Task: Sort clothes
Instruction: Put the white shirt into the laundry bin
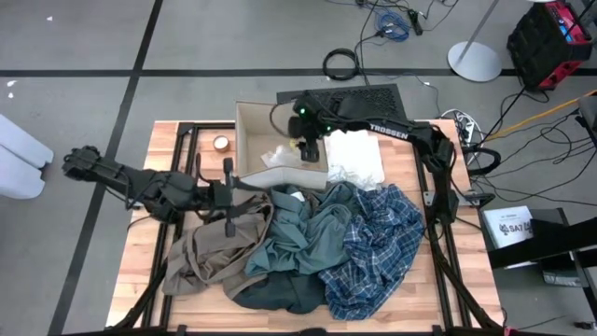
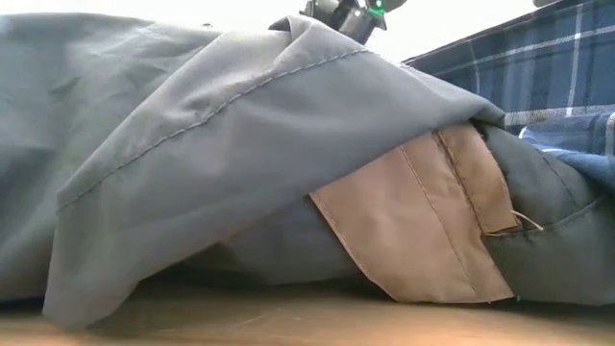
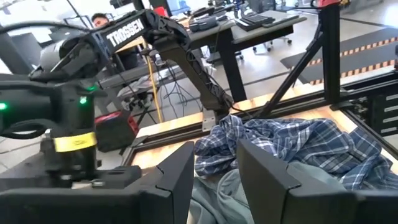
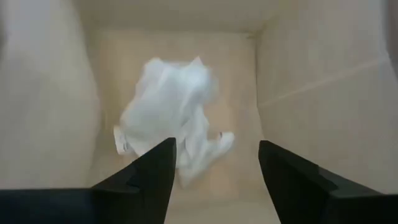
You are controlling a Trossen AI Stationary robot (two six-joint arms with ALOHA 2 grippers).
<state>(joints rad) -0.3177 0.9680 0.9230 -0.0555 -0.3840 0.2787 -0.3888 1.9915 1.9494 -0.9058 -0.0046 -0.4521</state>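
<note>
**White piece dropped in box**

Teal-grey shirt (image 2: 192, 125) drapes nearest. Left gripper (image 1: 230, 198), jaws apart, hovers at the pile's edge on the surface. Right gripper (image 4: 214, 171), jaws apart, hangs over the beige box (image 1: 250, 131), a cream-white piece (image 4: 171, 124) inside. Next calls for picking another garment.

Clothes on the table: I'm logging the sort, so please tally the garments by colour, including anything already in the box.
Cream-white: 2, one in the beige box under the right gripper, at, one beside the box
Teal-grey shirt: 1
Blue plaid shirt: 1
Tan-brown garment: 1
Dark slate garment: 1
Total: 6
</note>
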